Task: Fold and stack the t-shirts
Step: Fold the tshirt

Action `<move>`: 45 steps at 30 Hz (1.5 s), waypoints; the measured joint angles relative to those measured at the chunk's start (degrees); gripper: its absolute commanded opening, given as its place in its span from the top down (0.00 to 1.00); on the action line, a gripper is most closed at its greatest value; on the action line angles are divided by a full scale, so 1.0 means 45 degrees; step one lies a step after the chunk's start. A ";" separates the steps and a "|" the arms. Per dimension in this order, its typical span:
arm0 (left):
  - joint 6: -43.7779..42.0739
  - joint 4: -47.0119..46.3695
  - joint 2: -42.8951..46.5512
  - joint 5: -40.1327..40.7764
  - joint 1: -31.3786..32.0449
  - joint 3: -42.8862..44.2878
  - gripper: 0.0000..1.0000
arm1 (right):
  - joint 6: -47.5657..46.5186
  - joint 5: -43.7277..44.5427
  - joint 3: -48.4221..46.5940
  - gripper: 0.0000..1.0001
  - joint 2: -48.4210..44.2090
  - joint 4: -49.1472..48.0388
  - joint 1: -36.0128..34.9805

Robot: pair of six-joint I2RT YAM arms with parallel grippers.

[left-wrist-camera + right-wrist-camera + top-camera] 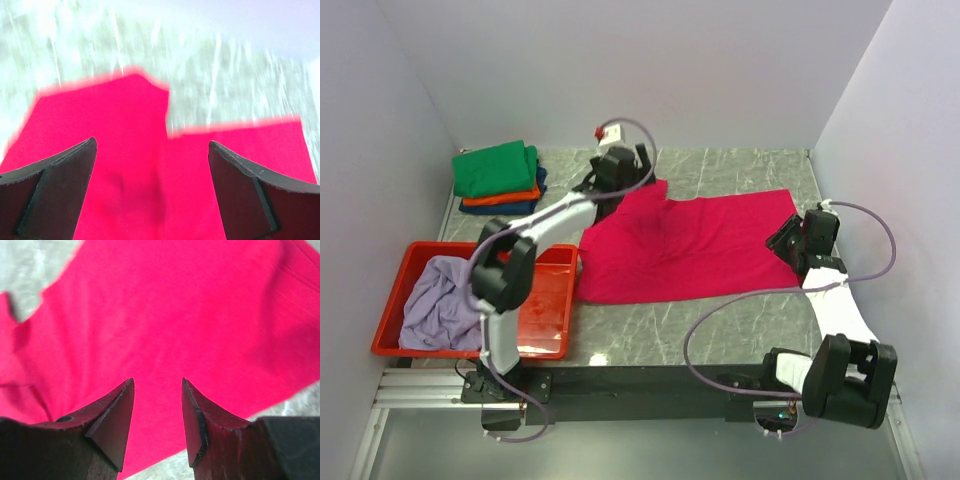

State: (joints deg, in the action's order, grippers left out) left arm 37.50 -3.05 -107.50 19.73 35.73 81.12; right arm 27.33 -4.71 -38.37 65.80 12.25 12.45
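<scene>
**A:** Start with the view from above. Where is the shirt?

**B:** The crimson-pink cloth t-shirt (690, 245) lies spread flat in the middle of the grey marbled desk (740, 320), laid out, I'd judge, so it can be folded. The left fingers (618, 168) hang at its far left corner, by a sleeve. The right fingers (795, 238) sit at its right edge. One arm at each end suits a fold that lifts two points together.

**A:** And the other shirts?

**B:** A folded stack of t-shirts (500, 180), green on orange on dark blue, sits at the back left, well apart. That is probably the finished pile. A pale lavender t-shirt (440, 300) lies crumpled in the red plastic tray (545, 295), not yet folded.

**A:** What does the left wrist camera show?

**B:** It is blurred, but the fingers (55, 195) are spread wide and released, with nothing between them. The sleeve and upper edge of the shirt (130, 130) lie beyond them.

**A:** And the right wrist?

**B:** The fingers (107, 425) stand partly apart. Flat red cloth (175, 315) shows through the gap, with no fold pinched, so they are released too. They are poised near the shirt's edge, where bare desk shows.
</scene>
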 measured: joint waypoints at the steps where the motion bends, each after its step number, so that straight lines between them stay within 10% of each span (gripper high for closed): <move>1: -0.0155 0.0146 -0.0593 0.0117 -0.0185 0.0884 0.01 | -0.0039 -0.0121 0.0000 0.50 -0.0199 -0.0024 -0.0063; 12: -0.1336 0.2205 -0.6042 0.0491 -0.1112 0.5892 0.02 | -0.0092 -0.1156 0.0010 0.50 -0.0976 -0.0272 -0.0699; 45: -0.3560 0.3376 -0.8388 -0.0180 -0.1627 0.8665 0.12 | -0.0325 -0.1112 0.0015 0.50 -0.1316 -0.0019 -0.0967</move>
State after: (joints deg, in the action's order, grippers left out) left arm 21.47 12.14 -145.25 18.92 28.40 120.11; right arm 25.87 -9.72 -38.30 59.88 12.16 8.10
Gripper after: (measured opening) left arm 0.877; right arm 0.503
